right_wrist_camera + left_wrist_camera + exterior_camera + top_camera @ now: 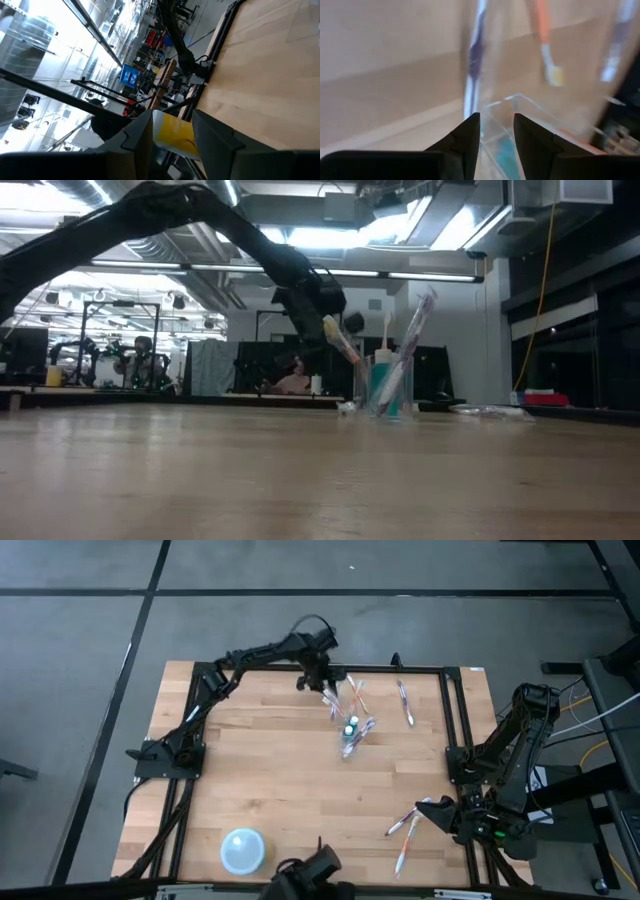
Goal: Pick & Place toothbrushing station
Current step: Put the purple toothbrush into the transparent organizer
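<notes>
Toothbrushes [352,700] with orange and purple accents stand tilted in a small clear plastic cup [349,745] alongside a teal tube [351,727], near the middle of the wooden table [280,790] toward its far edge. The left gripper [326,685] hangs just beside the brush tops, its fingers [465,142] slightly parted, and whether they pinch a brush cannot be told. More toothbrushes lie loose: one [405,702] near the far right corner, two [408,825] beside the right gripper [440,812], whose fingers [137,132] stand apart, while a pale blue bowl [243,850] sits at the near edge.
</notes>
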